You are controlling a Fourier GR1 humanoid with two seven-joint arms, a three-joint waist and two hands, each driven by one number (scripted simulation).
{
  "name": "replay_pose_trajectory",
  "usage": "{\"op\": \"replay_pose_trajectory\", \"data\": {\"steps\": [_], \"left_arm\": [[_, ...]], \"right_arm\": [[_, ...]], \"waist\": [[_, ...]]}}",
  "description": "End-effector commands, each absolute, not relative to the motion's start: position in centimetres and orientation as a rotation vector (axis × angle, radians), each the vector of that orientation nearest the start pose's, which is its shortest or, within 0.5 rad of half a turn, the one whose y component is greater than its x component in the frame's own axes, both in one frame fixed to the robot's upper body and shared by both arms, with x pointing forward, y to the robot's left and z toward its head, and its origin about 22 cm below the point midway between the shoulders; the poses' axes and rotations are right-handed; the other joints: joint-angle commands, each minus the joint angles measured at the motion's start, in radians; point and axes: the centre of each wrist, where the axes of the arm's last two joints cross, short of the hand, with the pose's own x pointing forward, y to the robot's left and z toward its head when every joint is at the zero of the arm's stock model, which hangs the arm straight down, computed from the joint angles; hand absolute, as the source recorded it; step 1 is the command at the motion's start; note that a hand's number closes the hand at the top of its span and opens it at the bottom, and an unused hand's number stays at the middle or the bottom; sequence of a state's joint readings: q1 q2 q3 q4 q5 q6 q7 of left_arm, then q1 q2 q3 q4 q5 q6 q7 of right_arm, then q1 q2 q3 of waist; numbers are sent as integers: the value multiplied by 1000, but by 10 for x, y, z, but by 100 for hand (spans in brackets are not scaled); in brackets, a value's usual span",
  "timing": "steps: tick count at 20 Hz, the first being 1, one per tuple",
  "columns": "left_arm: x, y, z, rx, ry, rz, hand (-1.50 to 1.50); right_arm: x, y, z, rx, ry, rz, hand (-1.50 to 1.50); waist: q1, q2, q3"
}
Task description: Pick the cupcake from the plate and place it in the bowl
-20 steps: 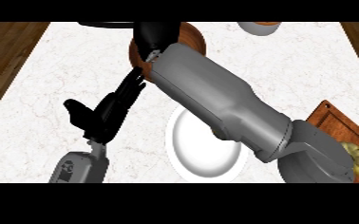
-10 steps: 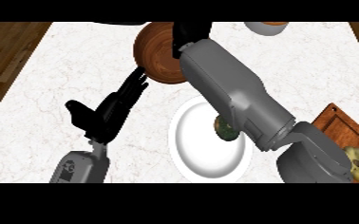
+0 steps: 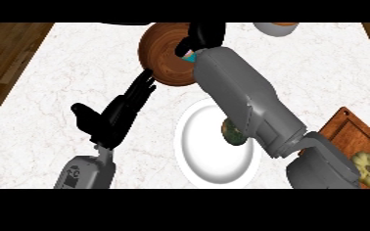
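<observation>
Holding cupcake [image 3: 190,56] over bowl [image 3: 165,54], right hand [image 3: 204,33] (curled), left hand [image 3: 115,110] open

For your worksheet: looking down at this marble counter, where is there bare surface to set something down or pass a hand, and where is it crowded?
Bare marble counter lies left of the open left hand, up to the wooden floor edge, and along the right between the wooden bowl and the wooden tray. The middle is crowded: the right hand over the bowl, its forearm crossing the white plate.
</observation>
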State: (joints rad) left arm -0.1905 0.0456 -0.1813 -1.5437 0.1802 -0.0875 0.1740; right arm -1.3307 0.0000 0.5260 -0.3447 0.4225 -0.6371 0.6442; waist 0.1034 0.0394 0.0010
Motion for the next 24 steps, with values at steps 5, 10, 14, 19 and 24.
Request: {"op": "replay_pose_trajectory", "data": {"steps": [5,10,14,19,24], "left_arm": [[273,183,29,-321,-1490,-198,0],[280,206,29,-304,-1479,-152,0],[274,202,22,-284,-1478,-119,0],[254,214,14,-255,-1459,-108,0],[254,210,12,-235,-1459,-63,0]], "right_arm": [[413,-17,133,-769,-1842,88,-150],[376,-11,121,-580,-2002,22,-150],[321,1,106,-405,-2051,-25,-150],[248,8,74,-298,-2142,9,-150],[168,5,35,-229,-2165,81,150]], "waist": [[-36,-18,3],[-68,-34,1],[-106,-48,0],[-129,-62,-1],[-169,-69,-3]]}}
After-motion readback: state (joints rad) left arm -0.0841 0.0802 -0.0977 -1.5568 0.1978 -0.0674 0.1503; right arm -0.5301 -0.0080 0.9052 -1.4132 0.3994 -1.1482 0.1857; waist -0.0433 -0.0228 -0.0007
